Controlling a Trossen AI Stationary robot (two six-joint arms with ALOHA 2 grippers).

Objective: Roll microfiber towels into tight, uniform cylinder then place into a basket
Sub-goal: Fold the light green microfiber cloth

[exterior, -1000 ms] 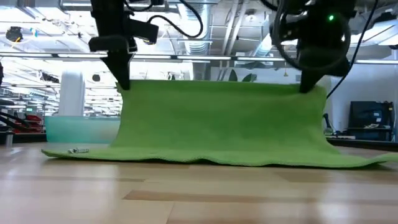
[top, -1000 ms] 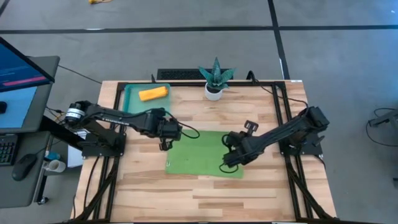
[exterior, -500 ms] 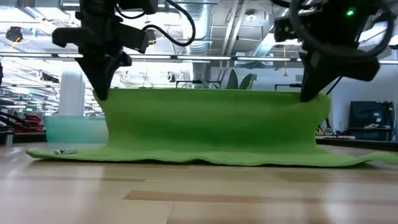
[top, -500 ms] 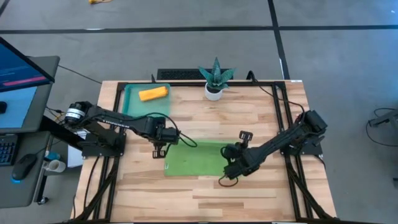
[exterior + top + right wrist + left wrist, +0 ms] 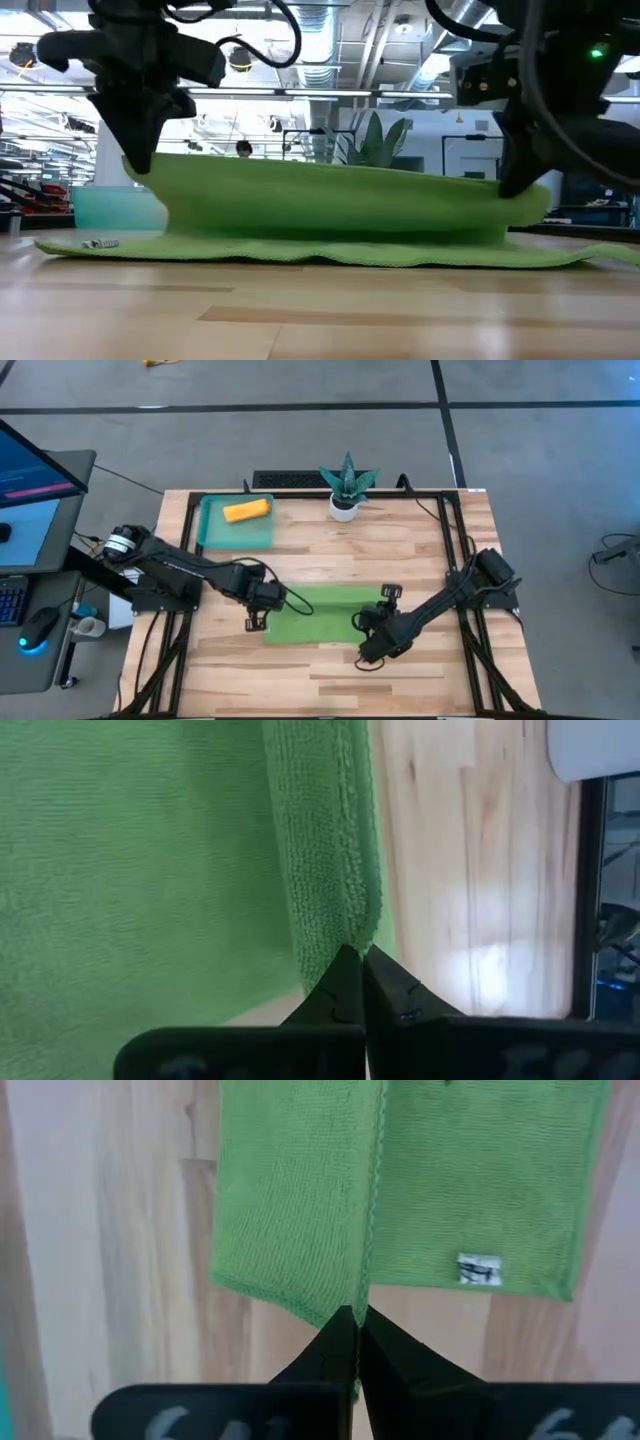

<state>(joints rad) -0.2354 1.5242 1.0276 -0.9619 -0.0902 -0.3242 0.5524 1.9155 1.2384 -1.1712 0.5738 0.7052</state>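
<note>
While both arms reach in from the sides of the high view, the left gripper (image 5: 257,607) and the right gripper (image 5: 372,640) each pinch a corner of the lime green towel (image 5: 318,614), which lies folded over itself just below the middle of the frame. At upper left the basket (image 5: 237,532) holds the rolled orange towel (image 5: 246,510), with the potted plant (image 5: 346,488) at top centre on the wooden table (image 5: 330,550).

From the low view, the green towel (image 5: 330,215) fills the middle band: its upper layer hangs raised between the left gripper (image 5: 140,150) at the frame's left and the right gripper (image 5: 520,180) at its right, while its lower edge rests on the table.

Looking through the left wrist view, closed fingers (image 5: 345,1342) at bottom centre clamp the towel's edge (image 5: 370,1210); a white tag (image 5: 478,1268) shows at right.

Along the right wrist view, closed fingers (image 5: 352,982) grip the towel's thick fold (image 5: 325,840).
</note>
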